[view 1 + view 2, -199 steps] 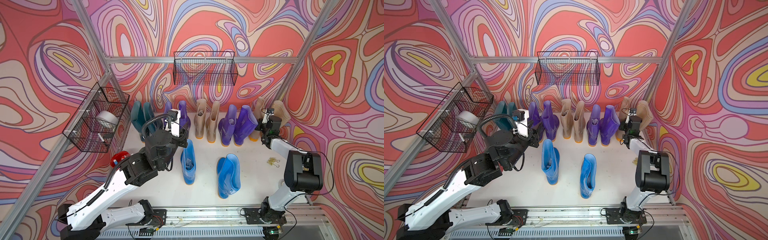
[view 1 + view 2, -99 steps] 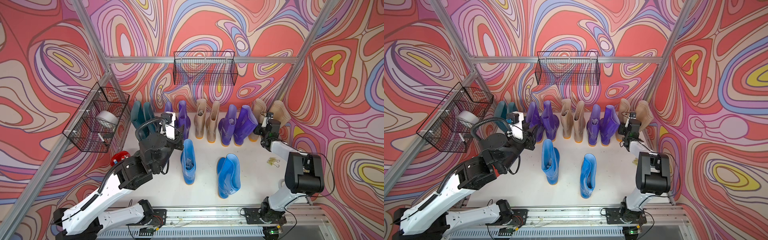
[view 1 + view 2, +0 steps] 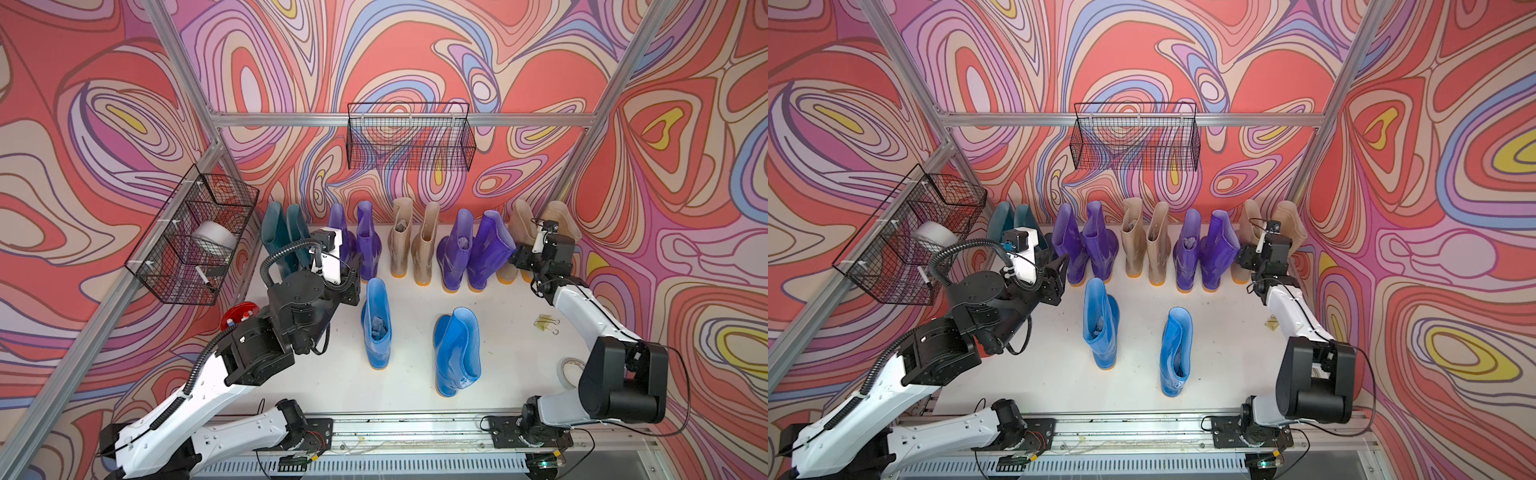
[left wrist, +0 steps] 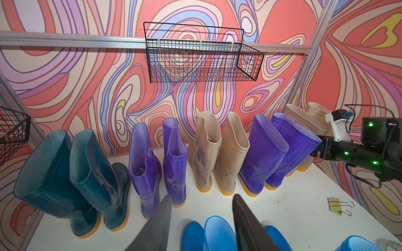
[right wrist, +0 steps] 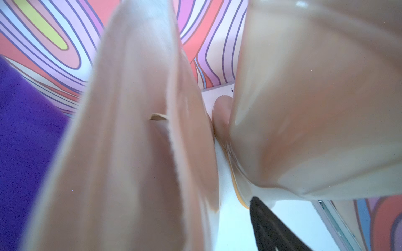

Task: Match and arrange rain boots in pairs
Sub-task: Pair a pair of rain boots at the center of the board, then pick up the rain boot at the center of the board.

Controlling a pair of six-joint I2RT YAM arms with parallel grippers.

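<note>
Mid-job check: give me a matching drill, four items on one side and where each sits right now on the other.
1 teal boots
2 blue boots
3 binder clip
4 white roll

A inside the side wire basket
B lying flat on the table
C upright, out in front of the back row
D back row's end nearest that basket

Pairs: 1-D, 2-C, 3-B, 4-A

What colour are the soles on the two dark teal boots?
Orange-yellow soles under the dark teal boots, clearest in the left wrist view.
</note>
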